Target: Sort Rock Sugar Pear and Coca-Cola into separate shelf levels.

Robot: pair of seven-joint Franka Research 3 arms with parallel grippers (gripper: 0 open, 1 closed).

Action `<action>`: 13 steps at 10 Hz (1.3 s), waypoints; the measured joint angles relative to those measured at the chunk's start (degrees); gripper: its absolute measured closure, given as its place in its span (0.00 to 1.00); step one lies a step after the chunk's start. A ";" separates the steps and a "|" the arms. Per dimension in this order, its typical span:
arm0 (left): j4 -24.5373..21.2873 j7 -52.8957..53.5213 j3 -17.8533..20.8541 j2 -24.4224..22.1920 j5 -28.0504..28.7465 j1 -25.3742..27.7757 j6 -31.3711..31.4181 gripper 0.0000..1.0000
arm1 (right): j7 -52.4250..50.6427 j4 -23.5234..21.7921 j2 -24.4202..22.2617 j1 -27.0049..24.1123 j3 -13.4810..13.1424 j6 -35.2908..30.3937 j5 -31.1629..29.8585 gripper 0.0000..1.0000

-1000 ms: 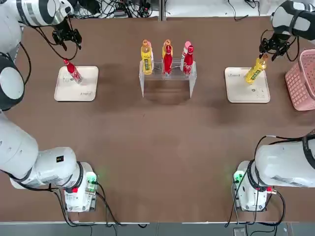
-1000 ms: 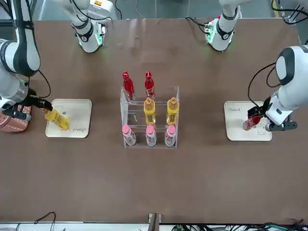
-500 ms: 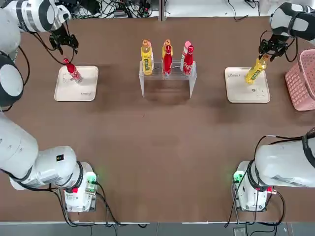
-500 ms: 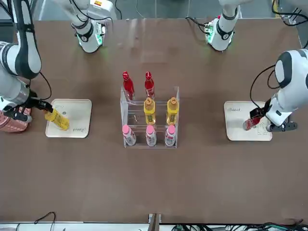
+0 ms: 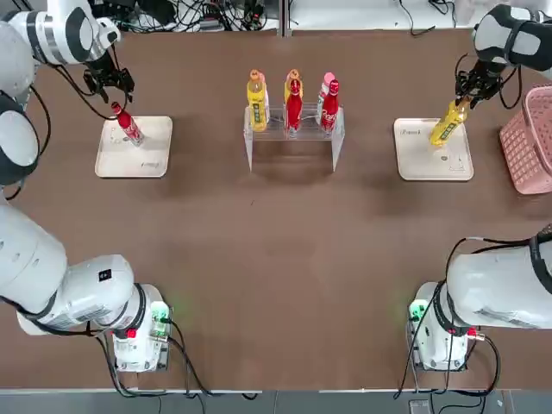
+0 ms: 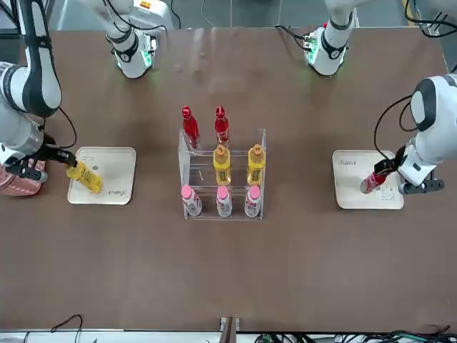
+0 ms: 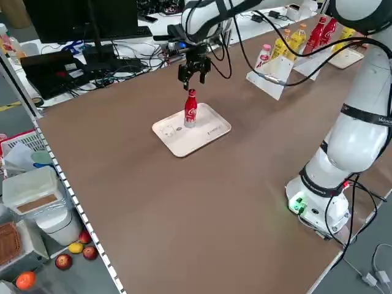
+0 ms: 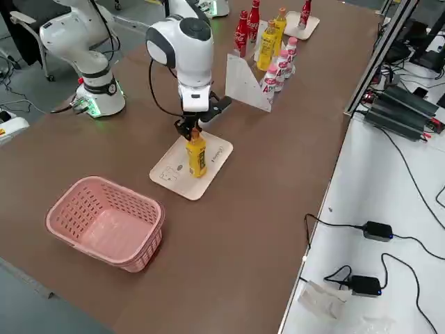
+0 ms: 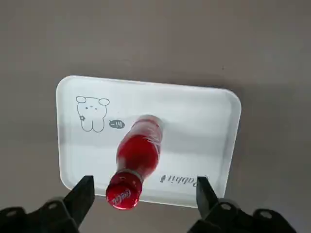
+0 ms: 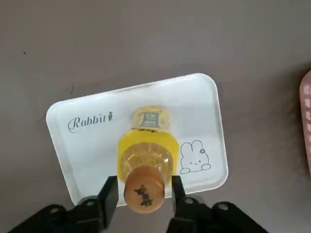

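Note:
A red Coca-Cola bottle stands on the left beige tray. My left gripper hangs open just above it, its fingers wide on either side of the red cap. A yellow Rock Sugar Pear bottle stands on the right tray. My right gripper is open but narrow around its orange cap, with a slim gap on each side. The clear shelf at the centre holds two red and two yellow bottles.
Three pink-capped bottles stand in the shelf's row farthest from the robot. A pink basket sits at the table's right edge beside the right tray. Broad bare table lies between the trays and the arm bases.
The left gripper has shifted a little over the Coca-Cola bottle's cap. The right gripper's fingers have narrowed around the yellow bottle's cap. Both bottles stand where they were.

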 joint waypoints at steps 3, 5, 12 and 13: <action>-1.10 0.80 0.01 0.66 0.33 1.46 1.11 0.13 | -0.06 0.02 0.00 0.00 0.00 0.05 0.01 0.66; -1.10 0.82 -0.02 0.99 0.34 1.40 1.25 0.24 | -0.25 0.04 0.00 0.02 0.01 0.05 0.00 0.66; -1.03 1.24 -0.08 1.29 1.56 1.36 1.41 0.68 | -1.80 9.25 -0.03 4.49 0.24 -11.32 0.04 0.66; -0.86 1.24 -0.21 1.28 1.67 1.27 1.41 0.68 | -1.80 13.26 -0.13 5.85 0.29 -15.98 0.06 0.66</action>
